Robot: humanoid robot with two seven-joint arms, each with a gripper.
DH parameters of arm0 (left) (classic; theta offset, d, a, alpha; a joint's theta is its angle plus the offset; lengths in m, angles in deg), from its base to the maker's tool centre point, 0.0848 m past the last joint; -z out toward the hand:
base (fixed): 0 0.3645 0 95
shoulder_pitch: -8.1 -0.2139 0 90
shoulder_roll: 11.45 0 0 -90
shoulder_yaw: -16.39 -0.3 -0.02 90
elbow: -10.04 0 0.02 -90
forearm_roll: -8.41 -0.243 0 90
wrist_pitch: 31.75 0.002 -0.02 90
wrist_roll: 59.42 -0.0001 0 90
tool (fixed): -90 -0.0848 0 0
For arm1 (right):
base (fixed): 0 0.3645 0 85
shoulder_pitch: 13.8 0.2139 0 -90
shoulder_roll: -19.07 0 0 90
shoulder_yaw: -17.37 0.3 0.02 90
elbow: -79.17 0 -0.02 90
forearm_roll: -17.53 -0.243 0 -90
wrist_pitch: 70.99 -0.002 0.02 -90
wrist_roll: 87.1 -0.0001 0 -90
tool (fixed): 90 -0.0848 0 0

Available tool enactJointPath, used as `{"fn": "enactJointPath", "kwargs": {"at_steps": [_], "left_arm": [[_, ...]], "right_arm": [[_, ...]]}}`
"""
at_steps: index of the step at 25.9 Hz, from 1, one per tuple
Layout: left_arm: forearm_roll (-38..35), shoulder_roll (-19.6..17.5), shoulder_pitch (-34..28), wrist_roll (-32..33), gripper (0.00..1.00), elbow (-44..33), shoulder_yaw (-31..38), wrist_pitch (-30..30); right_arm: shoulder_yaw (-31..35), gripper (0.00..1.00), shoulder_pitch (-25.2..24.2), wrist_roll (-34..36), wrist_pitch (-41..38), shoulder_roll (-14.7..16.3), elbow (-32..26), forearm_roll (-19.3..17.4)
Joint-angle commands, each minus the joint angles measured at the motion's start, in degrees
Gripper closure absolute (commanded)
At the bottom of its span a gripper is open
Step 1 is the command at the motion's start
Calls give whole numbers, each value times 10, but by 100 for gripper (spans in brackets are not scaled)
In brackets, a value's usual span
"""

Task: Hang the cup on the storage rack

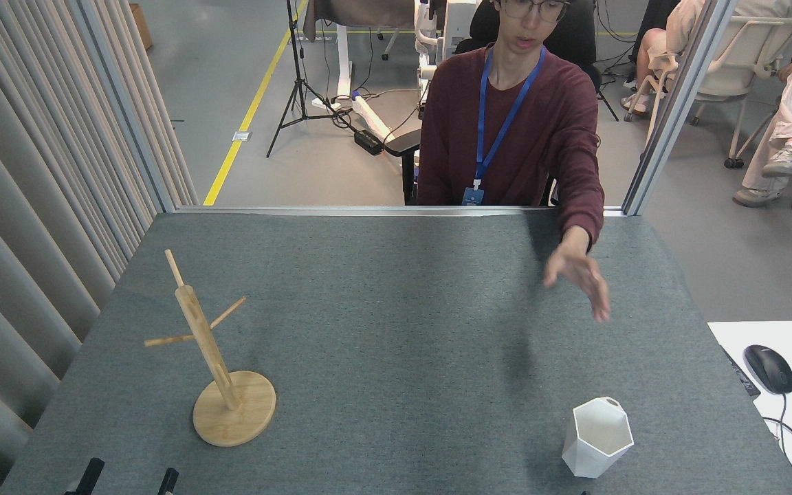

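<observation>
Two dark fingertips (pixel 93 474) poked up at the bottom edge, left of centre, with everything below them cut off; they belonged to the left claw (pixel 129 479), whose tips stood apart with nothing between them, though how wide it truly gaped could not be judged from so little. No part of the right claw appeared in view.

On the grey felt table (pixel 396 330) the cup (pixel 597 447) stood upright near the front right corner, its open mouth toward the camera and a small ring handle at the far rim, partly hidden by the rim itself. Well apart from it, toward the front left, stood the storage rack (pixel 212 350): round base flat on the felt, post leaning away to the left, thin pegs bare.

Beyond the far edge sat a person in a maroon top, the top of the head cut off by the frame, one hand (pixel 578 278) reaching out over the table's right side, blurred and touching nothing
</observation>
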Motion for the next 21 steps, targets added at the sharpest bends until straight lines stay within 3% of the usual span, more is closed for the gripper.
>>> {"fn": "enactJointPath", "kwargs": {"at_steps": [1, 12, 21], "left_arm": [[-1, 0, 0, -1, 0, 0, 0, 0], [-1, 0, 1, 2, 0, 3, -1, 10], [-1, 0, 1, 1, 0, 6, 1, 11]], "right_arm": [[0, 2, 0, -3, 0, 1, 0, 0], [1, 2, 17, -9, -1, 3, 37, -4], [0, 2, 94, -13, -10, 7, 99, -5]]}}
